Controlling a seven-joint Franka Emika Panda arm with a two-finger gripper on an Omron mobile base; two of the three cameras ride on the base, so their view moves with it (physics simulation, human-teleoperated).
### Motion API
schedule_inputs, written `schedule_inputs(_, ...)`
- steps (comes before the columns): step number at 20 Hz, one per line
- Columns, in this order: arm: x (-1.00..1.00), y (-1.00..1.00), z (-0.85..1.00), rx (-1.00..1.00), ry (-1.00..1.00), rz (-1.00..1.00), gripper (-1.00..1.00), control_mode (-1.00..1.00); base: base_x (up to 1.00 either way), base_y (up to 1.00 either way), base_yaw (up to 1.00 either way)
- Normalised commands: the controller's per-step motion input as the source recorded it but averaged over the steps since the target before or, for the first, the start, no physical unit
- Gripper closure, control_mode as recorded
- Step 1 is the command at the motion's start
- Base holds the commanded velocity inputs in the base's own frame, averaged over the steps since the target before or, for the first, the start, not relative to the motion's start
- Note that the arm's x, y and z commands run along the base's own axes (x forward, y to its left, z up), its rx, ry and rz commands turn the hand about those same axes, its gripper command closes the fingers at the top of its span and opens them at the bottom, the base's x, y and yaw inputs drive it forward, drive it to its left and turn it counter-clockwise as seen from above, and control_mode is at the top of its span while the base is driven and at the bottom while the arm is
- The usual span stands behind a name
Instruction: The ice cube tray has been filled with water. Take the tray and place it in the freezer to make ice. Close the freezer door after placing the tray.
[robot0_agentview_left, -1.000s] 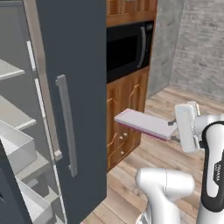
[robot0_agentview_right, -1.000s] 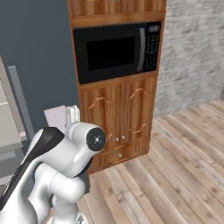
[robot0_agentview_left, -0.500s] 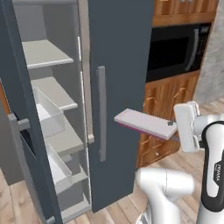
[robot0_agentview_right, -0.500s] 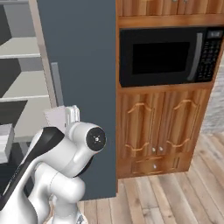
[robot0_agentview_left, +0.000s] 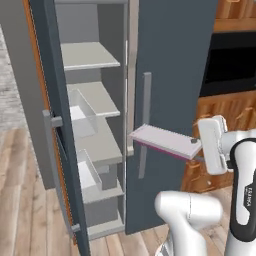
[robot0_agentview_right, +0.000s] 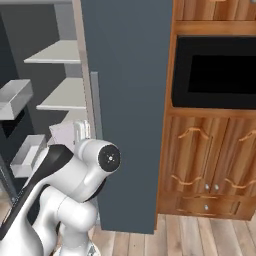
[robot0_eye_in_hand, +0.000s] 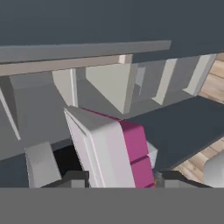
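Pincer (robot0_agentview_left: 197, 148) pinching ice cube tray (robot0_agentview_left: 162, 141) by 1 short end; tray juts level toward open freezer (robot0_agentview_left: 95, 125), near closed door's handle. Stiff, thin, light slab, water-filled: spills if tilted. End grip looks leverage-prone; keep flat.

The near end of the ice cube tray (robot0_agentview_left: 164, 141) is only partly covered by the gripper (robot0_agentview_left: 202, 146) in the left base view, but finger contact cannot be fully resolved there. In the right base view, most of the tray (robot0_agentview_right: 64, 134) is masked by the arm; only a pale corner is exposed. In the hand view, the tray's near end (robot0_eye_in_hand: 111, 148) and the fingertips (robot0_eye_in_hand: 74, 178) are cut off at the bottom. The freezer (robot0_agentview_left: 97, 145) is cropped at the top edge in both base views. The freezer door (robot0_agentview_left: 55, 120) is seen at a slant, so its outer face is foreshortened. The microwave (robot0_agentview_right: 215, 72) is cut by the right edge.
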Motion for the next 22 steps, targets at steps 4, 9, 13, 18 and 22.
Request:
schedule_inputs(4, 0.0, 0.0, 0.0, 0.0, 0.0, 0.0, 1.0, 1.0, 0.12, 0.0, 0.32)
schedule_inputs(9, 0.0, 0.0, 0.0, 0.0, 0.0, 0.0, 1.0, 1.0, 0.13, 0.0, 0.23)
schedule_inputs(13, 0.0, 0.0, 0.0, 0.0, 0.0, 0.0, 1.0, 1.0, 0.29, 0.0, 0.02)
schedule_inputs(18, 0.0, 0.0, 0.0, 0.0, 0.0, 0.0, 1.0, 1.0, 0.42, 0.11, 0.0)
schedule_inputs(22, 0.0, 0.0, 0.0, 0.0, 0.0, 0.0, 1.0, 1.0, 0.41, 0.32, 0.0)
